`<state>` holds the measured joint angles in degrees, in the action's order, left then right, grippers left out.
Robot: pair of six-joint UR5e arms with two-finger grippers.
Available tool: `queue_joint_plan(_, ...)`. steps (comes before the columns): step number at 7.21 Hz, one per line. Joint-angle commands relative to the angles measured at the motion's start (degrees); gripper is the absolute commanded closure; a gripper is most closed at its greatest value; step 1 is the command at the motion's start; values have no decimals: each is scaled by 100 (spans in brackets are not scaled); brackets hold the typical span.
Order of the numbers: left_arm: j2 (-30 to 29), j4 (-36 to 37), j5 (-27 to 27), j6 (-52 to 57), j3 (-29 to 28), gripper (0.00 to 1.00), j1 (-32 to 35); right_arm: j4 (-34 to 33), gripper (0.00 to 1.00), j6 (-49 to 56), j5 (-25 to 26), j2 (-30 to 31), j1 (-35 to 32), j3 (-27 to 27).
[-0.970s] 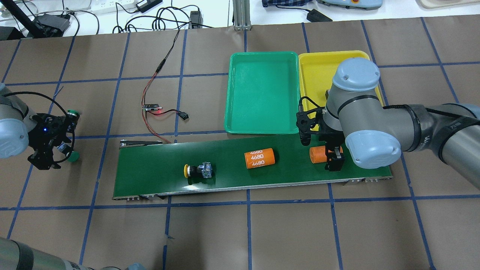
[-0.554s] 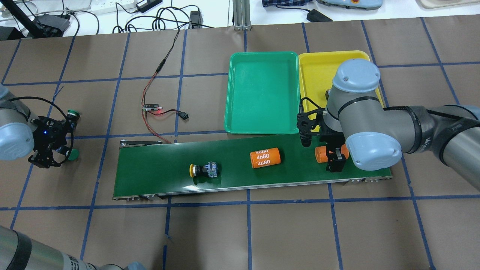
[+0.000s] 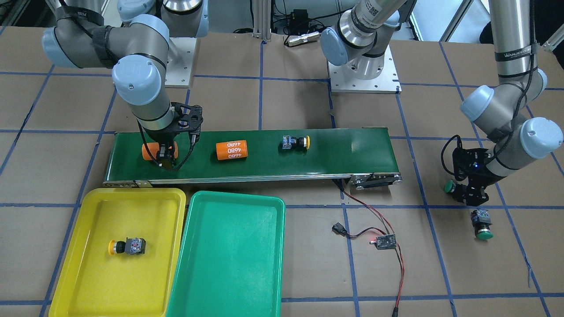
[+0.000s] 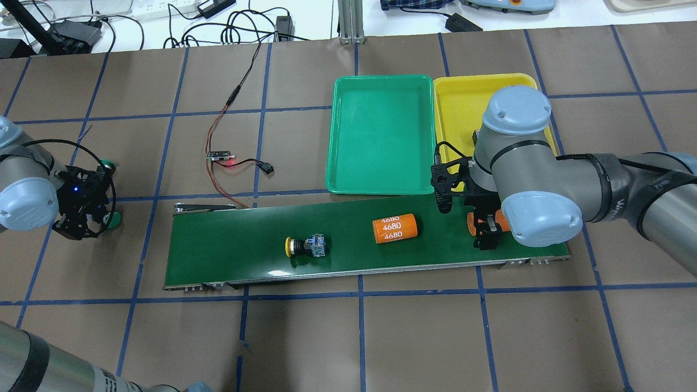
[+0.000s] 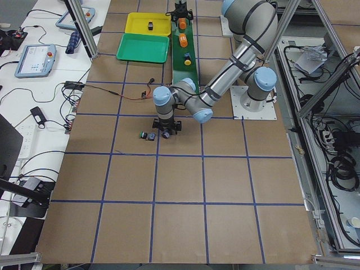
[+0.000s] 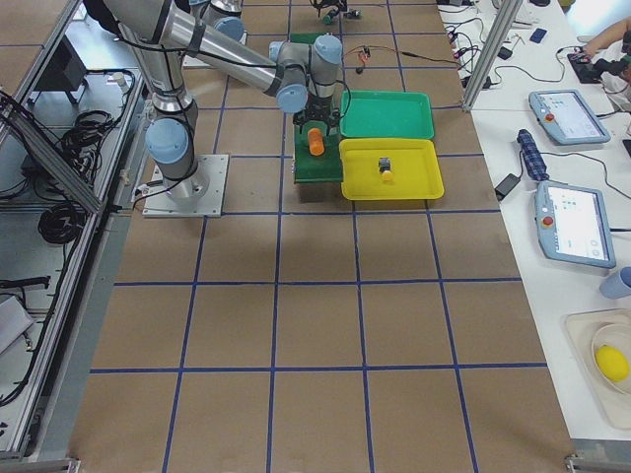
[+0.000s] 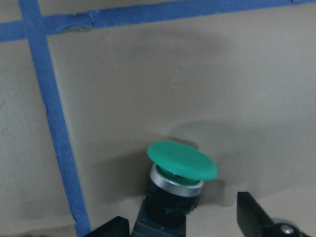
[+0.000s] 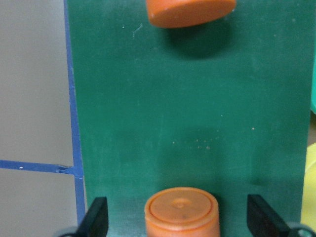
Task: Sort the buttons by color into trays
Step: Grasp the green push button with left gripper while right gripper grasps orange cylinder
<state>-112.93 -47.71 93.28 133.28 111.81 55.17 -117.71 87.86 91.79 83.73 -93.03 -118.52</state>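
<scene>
Fingers (image 7: 249, 217) on the left gripper (image 7: 180, 212) sit wide apart round a green button (image 7: 181, 165); right gripper (image 8: 177, 202) gapes too, straddling an orange cylinder (image 8: 181, 215) on the belt (image 8: 187, 123).

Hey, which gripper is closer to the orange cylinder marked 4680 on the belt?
Right. The right gripper hangs over the belt near that cylinder; the left gripper is off the belt's far end, at a green button.

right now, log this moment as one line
left gripper open, flanking green button | right gripper open, flanking orange cylinder on belt | yellow tray holds yellow button | second yellow button on belt
</scene>
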Motion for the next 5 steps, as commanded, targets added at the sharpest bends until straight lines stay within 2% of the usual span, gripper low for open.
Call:
queue_joint_plan(1,-1,-54,-187,22,-62,12,73,3,0,-49,5,-15,4,5)
queue_joint_plan(3,-10,-54,-205,23,-63,12,108,12,0,-94,-30,-32,4,-4)
queue_joint_plan(4,-27,-54,-205,31,-80,41,126,20,0,-120,14,-6,4,31)
queue_joint_plan(5,-19,-37,-196,-4,-80,93,126,12,0,-138,23,-15,4,40)
